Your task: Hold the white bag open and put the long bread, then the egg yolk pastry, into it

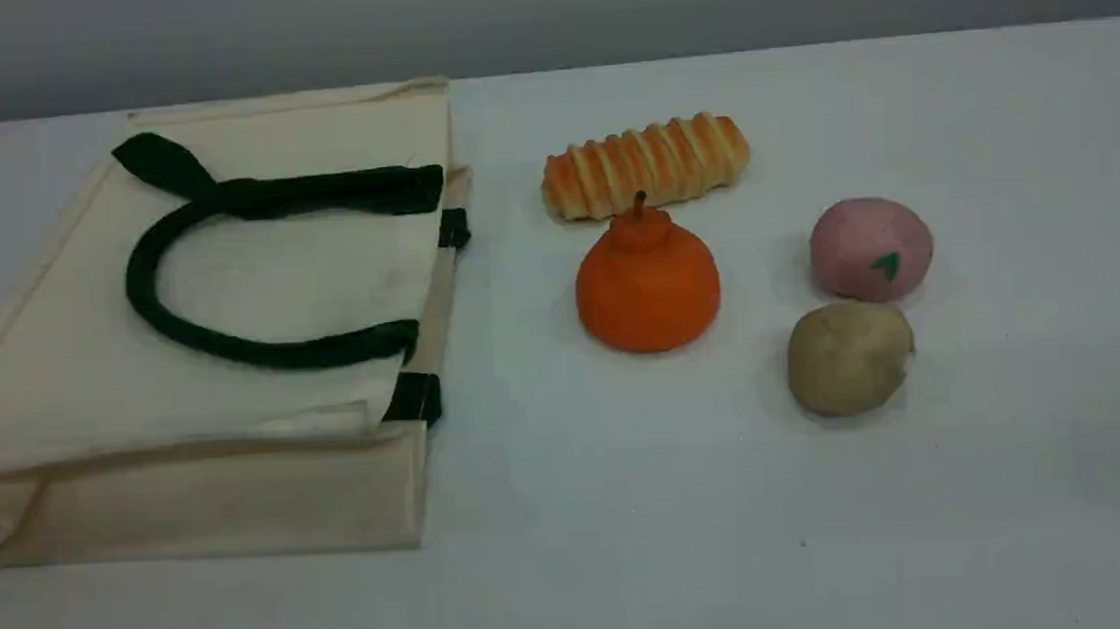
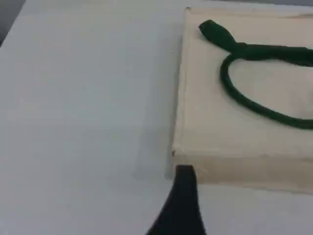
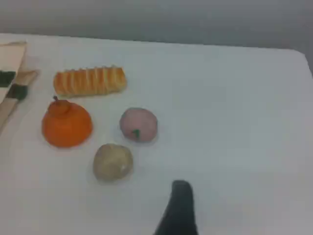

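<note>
1. Scene view: neither arm shows. The white bag (image 1: 80, 373) lies flat with its mouth toward the long bread (image 1: 646, 165). I'd lift only the top layer, by its handle (image 1: 143, 285).
2. Left wrist view: the left gripper (image 2: 183, 196), closed and holding nothing, hovers just short of the bag's near corner. The handle lies farther ahead, to its right.
3. Right wrist view: the right gripper (image 3: 180, 205) is also closed and holds nothing. The bread sits well ahead-left, the egg yolk pastry (image 3: 113, 161) nearer, also ahead-left.
</note>
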